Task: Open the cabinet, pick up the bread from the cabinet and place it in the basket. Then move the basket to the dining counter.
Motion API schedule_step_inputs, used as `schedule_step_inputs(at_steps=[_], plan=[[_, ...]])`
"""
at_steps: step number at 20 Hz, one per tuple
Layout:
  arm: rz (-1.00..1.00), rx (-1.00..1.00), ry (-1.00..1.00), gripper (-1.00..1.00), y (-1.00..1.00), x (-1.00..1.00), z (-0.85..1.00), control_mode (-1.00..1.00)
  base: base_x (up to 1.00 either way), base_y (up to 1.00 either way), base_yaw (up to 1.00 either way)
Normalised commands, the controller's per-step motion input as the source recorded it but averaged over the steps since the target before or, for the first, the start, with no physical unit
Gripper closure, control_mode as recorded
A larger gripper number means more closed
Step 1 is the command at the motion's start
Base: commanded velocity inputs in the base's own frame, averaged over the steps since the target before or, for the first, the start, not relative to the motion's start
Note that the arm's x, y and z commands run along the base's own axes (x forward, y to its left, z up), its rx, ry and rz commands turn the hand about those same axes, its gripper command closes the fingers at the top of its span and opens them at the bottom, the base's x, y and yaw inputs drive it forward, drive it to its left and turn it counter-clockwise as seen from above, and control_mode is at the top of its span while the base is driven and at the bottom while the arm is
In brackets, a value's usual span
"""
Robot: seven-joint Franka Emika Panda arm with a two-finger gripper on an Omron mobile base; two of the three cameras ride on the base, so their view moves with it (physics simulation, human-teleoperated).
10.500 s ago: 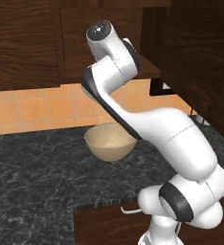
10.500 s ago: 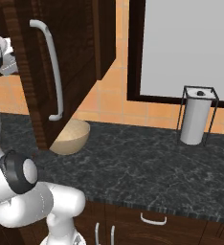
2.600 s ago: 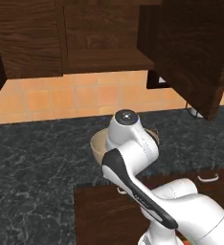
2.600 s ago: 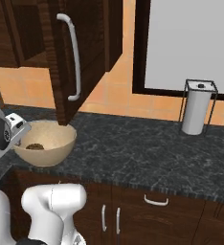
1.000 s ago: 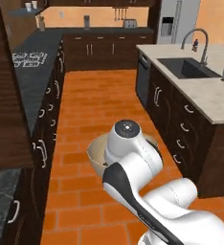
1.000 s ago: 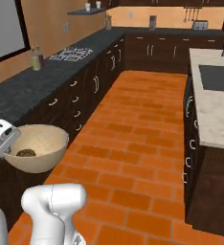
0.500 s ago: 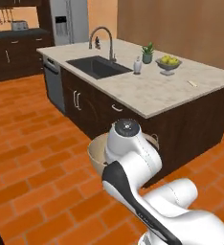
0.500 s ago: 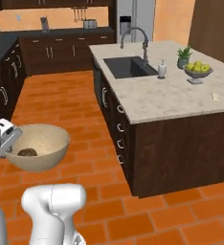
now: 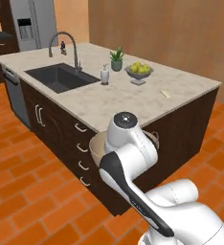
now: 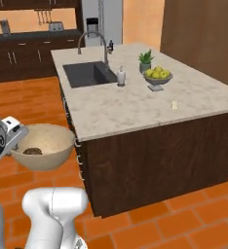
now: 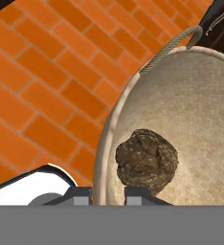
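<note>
Clamped on the near rim of the round tan woven basket (image 11: 190,124), the two-finger gripper (image 11: 108,195) carries it with the brown bread lump (image 11: 146,160) inside. From the basket in the right base view, the pale beige marble-look dining counter (image 10: 135,109) lies at about two o'clock, lower than the basket, so no lift is needed first

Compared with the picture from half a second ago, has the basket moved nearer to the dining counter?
Yes. In the right base view the basket now hangs just beside the near end of the dining counter, carried by the gripper; before, brick floor separated them.
</note>
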Motion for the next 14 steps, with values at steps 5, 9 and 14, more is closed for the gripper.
schedule_step_inputs(at_steps=[5, 9, 14], plan=[[0.00, 0.00, 0.00, 1.00, 0.00, 0.00, 0.00, 1.00, 1.00, -0.98, 0.00], [0.00, 0.00, 0.00, 1.00, 0.00, 0.00, 0.00, 1.00, 1.00, -1.00, 0.00], [0.00, 0.00, 0.00, 1.00, 0.00, 0.00, 0.00, 1.00, 1.00, -1.00, 0.02]])
